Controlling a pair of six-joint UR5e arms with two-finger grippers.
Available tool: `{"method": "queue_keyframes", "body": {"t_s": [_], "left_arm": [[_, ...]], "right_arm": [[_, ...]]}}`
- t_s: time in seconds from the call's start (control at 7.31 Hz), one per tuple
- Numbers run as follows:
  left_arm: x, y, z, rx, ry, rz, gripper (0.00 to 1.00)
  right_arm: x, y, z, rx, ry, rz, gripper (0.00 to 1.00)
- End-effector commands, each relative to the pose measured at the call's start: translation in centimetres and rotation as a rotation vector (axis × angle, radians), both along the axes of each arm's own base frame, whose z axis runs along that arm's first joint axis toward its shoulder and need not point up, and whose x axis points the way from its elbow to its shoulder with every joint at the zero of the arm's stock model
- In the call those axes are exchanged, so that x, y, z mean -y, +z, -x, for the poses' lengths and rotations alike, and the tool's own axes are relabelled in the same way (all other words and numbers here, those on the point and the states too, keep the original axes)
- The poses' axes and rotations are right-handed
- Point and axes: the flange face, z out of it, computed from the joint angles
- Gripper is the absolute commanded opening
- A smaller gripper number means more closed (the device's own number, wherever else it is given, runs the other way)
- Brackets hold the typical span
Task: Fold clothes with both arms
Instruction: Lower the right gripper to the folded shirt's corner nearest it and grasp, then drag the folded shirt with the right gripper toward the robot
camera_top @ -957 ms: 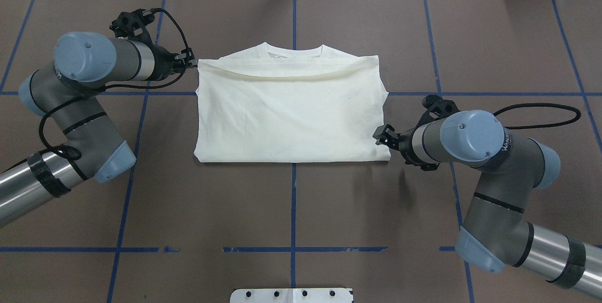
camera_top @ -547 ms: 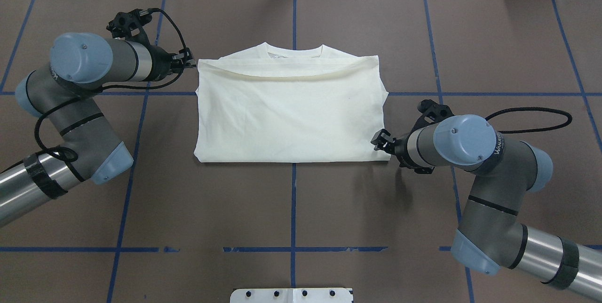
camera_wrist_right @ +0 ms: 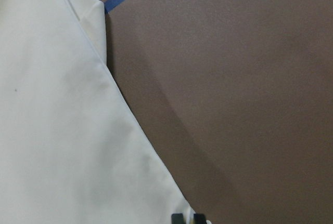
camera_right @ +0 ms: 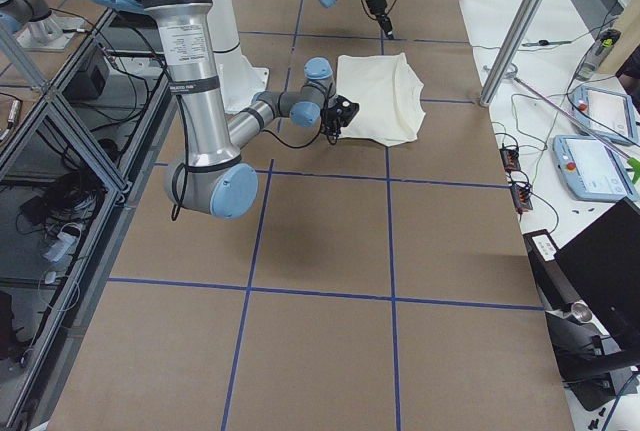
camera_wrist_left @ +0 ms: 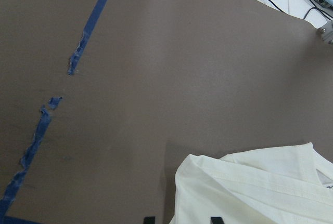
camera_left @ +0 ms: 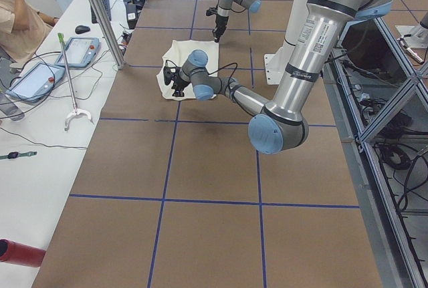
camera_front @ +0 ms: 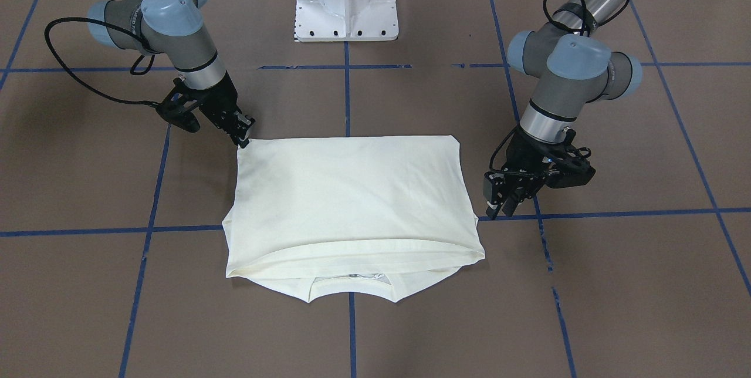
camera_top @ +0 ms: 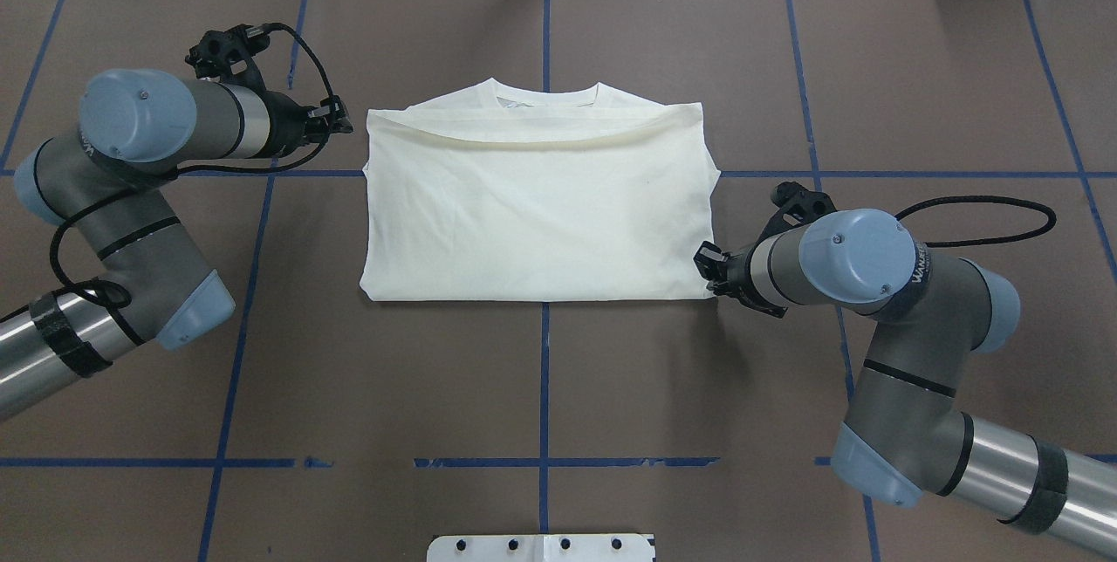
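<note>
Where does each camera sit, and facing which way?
Front-facing: opposite the robot, facing it; left arm and right arm mirrored.
Overhead: behind the robot, looking down; both arms.
Exterior left: robot's left; left arm nearest.
Exterior right: robot's right; right arm nearest.
Left wrist: over folded cream T-shirt collar; left gripper tips.
Right wrist: its near corner; right gripper tips.
All share the shirt.

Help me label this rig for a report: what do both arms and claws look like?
The left arm and right arm match: silver-grey tubes, darker grey joint housings with light-blue caps, black rings, black tape bands and unreadable white lettering. A black cable loops along each to the black left claw and right claw.
</note>
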Motion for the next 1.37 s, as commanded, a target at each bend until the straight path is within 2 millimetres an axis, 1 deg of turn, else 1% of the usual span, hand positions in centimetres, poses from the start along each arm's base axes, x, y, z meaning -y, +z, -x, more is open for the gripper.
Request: {"method": "queue_keyframes", "body": {"t_s": [0.0, 0.14, 0.27, 0.41, 0.55, 0.68, 0.82, 0.96, 1.09, 1.23], "left_arm": [[-0.1, 0.1, -0.2, 0.002, 0.003, 0.001, 0.46], [-0.1, -0.2, -0.2, -0.003, 0.003, -0.002, 0.46], [-0.3, -0.8, 0.0, -0.014, 0.003, -0.008, 0.46], [-0.5, -1.6, 0.2, -0.027, 0.003, -0.016, 0.47], [-0.7, -2.7, 0.4, -0.046, 0.001, -0.023, 0.47], [-1.1, -3.4, 0.5, -0.076, -0.005, -0.005, 0.46], [-1.4, -3.7, 0.4, -0.086, -0.004, -0.001, 0.47], [-2.1, -5.3, 0.9, -0.120, -0.006, -0.004, 0.47], [-3.2, -7.0, 1.2, -0.177, 0.031, 0.023, 0.47], [-4.0, -7.9, 1.1, -0.233, 0.060, 0.082, 0.47]], "right_arm": [[0.2, -0.4, -0.2, 0.005, 0.003, -0.002, 0.00], [-0.1, -0.6, -0.8, 0.012, 0.004, -0.006, 0.00], [-0.9, -1.0, -2.5, 0.025, 0.007, -0.012, 0.00], [-3.6, -1.2, -6.0, 0.047, -0.017, -0.010, 0.00], [-8.3, -2.0, -9.3, 0.072, -0.078, -0.014, 0.00], [-13.1, -2.5, -11.1, 0.079, -0.155, -0.007, 0.00], [-16.8, -2.5, -12.4, 0.078, -0.194, 0.052, 0.00], [-19.8, -2.4, -12.8, 0.067, -0.255, 0.084, 0.00], [-22.1, -2.5, -12.5, 0.074, -0.353, 0.125, 0.00], [-23.9, -3.2, -12.2, 0.094, -0.443, 0.165, 0.15]]}}
